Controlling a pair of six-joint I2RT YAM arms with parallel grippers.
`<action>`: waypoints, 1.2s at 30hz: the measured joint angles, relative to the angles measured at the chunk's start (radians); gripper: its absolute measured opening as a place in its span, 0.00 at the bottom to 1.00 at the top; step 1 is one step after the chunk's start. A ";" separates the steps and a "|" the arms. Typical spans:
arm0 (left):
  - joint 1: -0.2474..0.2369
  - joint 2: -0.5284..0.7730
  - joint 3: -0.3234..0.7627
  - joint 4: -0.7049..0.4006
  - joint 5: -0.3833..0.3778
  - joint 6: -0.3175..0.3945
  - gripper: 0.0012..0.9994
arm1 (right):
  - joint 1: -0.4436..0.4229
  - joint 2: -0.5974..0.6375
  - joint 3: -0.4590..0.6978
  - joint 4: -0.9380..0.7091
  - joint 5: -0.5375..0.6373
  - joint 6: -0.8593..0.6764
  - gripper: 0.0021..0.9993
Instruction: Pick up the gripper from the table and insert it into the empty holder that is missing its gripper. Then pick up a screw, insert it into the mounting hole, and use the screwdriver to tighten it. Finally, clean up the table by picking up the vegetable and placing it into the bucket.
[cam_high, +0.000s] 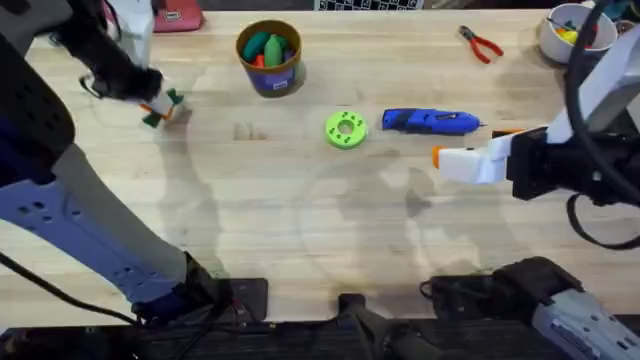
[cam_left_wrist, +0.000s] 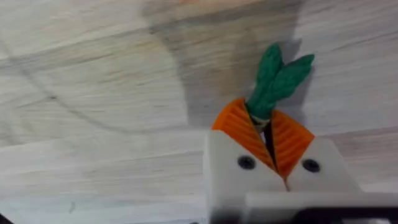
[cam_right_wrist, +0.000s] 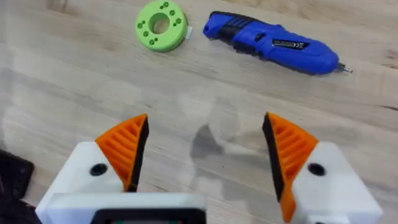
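Note:
My left gripper (cam_high: 158, 106) is at the far left of the table, shut on the dark-green vegetable (cam_high: 172, 100). In the left wrist view its orange pads (cam_left_wrist: 239, 127) pinch the vegetable's stem end and the leafy tip (cam_left_wrist: 278, 76) sticks out over the wood. The bucket (cam_high: 270, 66) stands to its right at the back, with green and orange items inside. The blue screwdriver (cam_high: 430, 121) lies at centre right. Just in front of it my right gripper (cam_high: 468, 145) is open with nothing between its fingers. Both of its white holders (cam_right_wrist: 329, 171) carry orange tips. The screwdriver (cam_right_wrist: 273, 45) lies beyond them.
A flat green ring with holes (cam_high: 346, 129) (cam_right_wrist: 161, 25) lies left of the screwdriver. Red-handled pliers (cam_high: 480, 43) and a white bowl (cam_high: 560, 38) sit at the back right. A pink object (cam_high: 176, 15) is at the back left. Bare wood fills the middle and front.

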 joint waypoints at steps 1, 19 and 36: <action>0.000 0.000 0.034 -0.018 0.009 -0.011 0.02 | 0.000 0.000 0.000 0.003 0.000 0.000 0.99; -0.319 -0.080 0.521 -0.153 0.115 -0.344 0.02 | 0.000 0.000 0.000 0.006 0.000 0.000 0.99; -0.487 0.114 0.520 -0.117 0.090 -0.524 0.02 | 0.000 0.000 0.000 0.005 0.000 0.000 0.99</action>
